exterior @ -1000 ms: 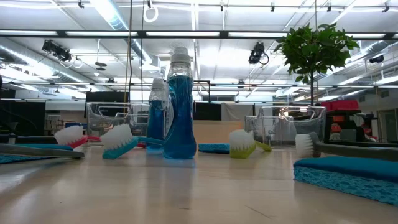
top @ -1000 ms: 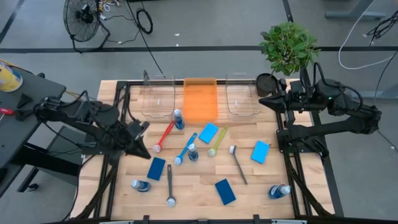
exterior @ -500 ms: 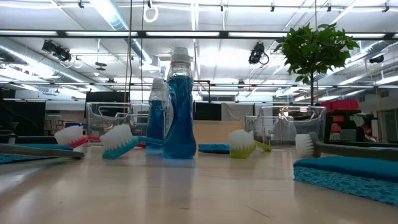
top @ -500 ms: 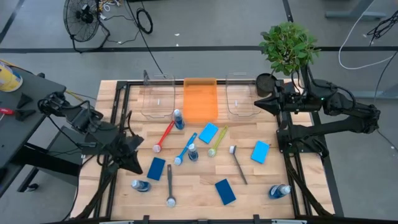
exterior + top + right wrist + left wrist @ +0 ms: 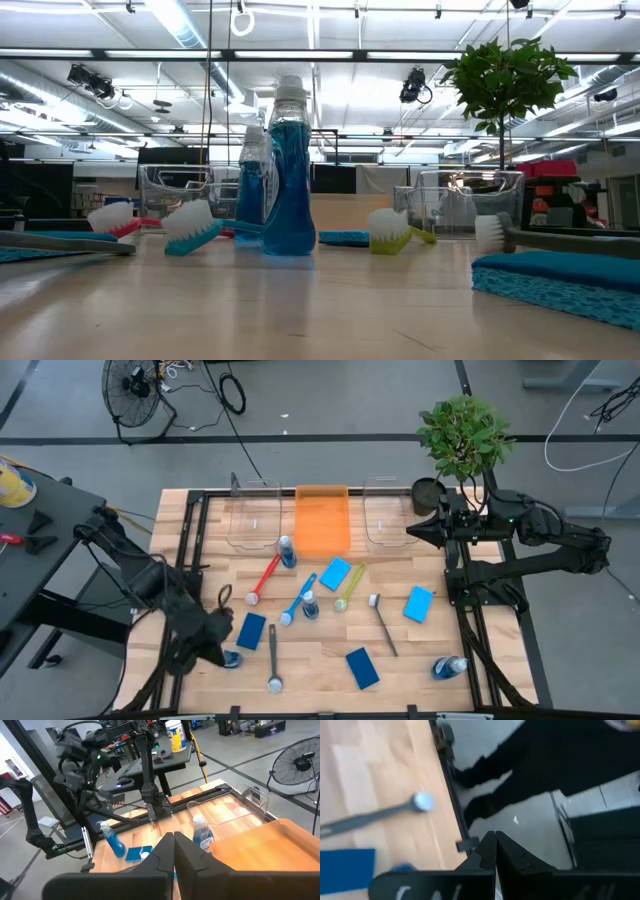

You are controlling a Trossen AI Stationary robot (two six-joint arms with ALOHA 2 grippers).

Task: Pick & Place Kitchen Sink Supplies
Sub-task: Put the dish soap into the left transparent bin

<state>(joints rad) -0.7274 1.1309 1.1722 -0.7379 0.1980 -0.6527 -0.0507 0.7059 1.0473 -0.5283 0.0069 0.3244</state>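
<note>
Dark jaws pressed together, empty.

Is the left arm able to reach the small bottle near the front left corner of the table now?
Probably yes. The left pincer hangs shut right beside that bottle, and nothing stands between them; it must open first. The blue sponge lies close by.

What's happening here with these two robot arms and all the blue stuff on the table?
Nothing is being held yet. Sponges, brushes and small bottles lie scattered over the wooden table, and the three bins at the back look empty. The left gripper, jaws shut, hangs over the table's front left corner near a blue bottle and a blue sponge. The right gripper, jaws shut too, waits at the back right beside the potted plant.
</note>
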